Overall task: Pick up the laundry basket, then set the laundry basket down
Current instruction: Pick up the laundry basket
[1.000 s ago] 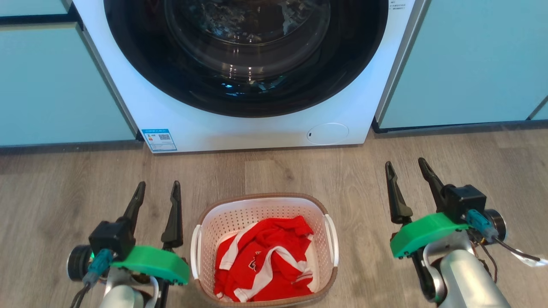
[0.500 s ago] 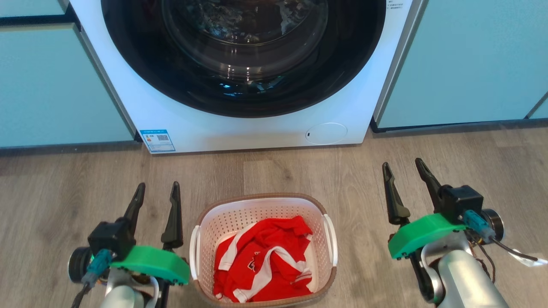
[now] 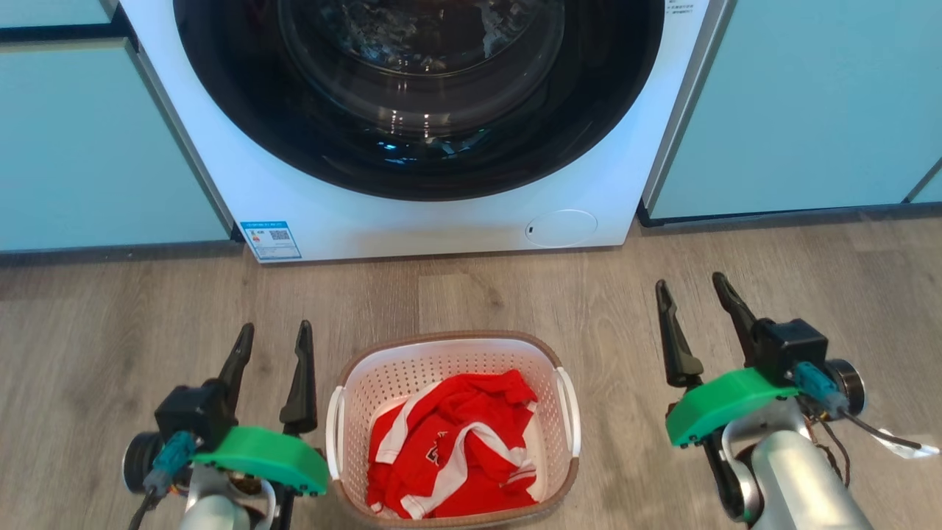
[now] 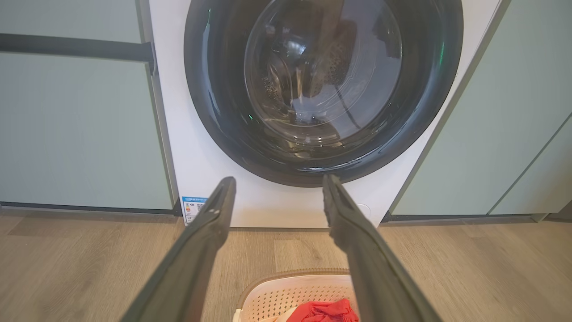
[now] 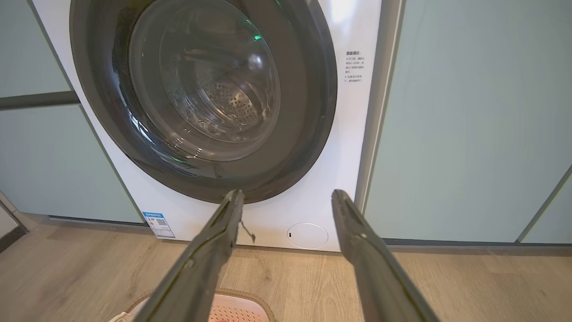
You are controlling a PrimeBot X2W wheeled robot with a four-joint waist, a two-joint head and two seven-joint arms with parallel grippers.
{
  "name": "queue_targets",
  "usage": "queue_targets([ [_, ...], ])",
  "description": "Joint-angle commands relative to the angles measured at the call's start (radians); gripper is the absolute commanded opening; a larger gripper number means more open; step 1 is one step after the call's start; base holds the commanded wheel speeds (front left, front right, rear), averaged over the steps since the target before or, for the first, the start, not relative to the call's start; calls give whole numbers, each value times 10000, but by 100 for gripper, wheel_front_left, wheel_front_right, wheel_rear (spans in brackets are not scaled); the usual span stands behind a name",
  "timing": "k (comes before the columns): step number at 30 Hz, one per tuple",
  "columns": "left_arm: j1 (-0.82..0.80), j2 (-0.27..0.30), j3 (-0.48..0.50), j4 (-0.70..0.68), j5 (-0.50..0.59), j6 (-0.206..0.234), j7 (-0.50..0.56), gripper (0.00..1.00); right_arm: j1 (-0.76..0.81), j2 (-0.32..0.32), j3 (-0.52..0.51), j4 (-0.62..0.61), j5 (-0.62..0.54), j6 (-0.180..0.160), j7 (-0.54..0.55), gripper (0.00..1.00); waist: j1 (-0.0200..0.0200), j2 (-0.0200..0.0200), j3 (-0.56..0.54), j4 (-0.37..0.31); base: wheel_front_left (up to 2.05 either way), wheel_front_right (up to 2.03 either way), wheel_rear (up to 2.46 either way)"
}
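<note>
Basket (image 3: 441, 368) sits on the floor (image 3: 515, 294) in front of the washer (image 3: 441, 228), bottom centre of the head view, between the two arms. Nothing touches it; not yet lifted

Contents: one crumpled red shirt (image 3: 456, 449) with white trim, lying loose inside

Handling (judgement):
- thin perforated plastic plus one shirt, so probably light
- walls likely flex if squeezed; the brown rim (image 3: 449, 336) looks stiffer
- smooth plastic, so narrow fingers could slip
- shirt is soft and could shift if the basket tips, so keep it level

Where to hold: the white side handles, left handle (image 3: 335, 430) and right handle (image 3: 571, 412), one per gripper. Lifting by one handle alone would probably tilt it

Arm pose:
- left gripper (image 3: 274, 327): fingers apart, holding nothing, pointing forward at the washer. Its inner finger is just beside the left handle in the head view; contact unlikely, since the left wrist view looks over the basket from above
- right gripper (image 3: 689, 281): fingers apart, holding nothing, also pointing at the washer, canted slightly inward, clearly apart from the right handle with bare floor between

Both would need to turn inward and drop to reach the handles; the right has farther to go
</note>
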Motion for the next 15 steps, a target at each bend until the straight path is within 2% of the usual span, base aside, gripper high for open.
queue_targets([
  [1, -315, -22, 293, -224, -58, 45, -51, 100, -177, -62, 252, -360, -159, -15, -78, 100, 0, 0, 29, -1, 0, 0, 0],
  [8, -546, -22, 237, 625, -153, 23, -51, 100, -411, -62, 274, 238, -185, -15, -78, 100, 0, 0, 595, -21, 0, 0, 0],
  [15, -1443, -22, 395, 2080, 161, -88, -51, 100, -1501, -62, 601, 1470, -473, -15, -78, 100, 0, 0, 2018, 2, 0, 0, 0],
])
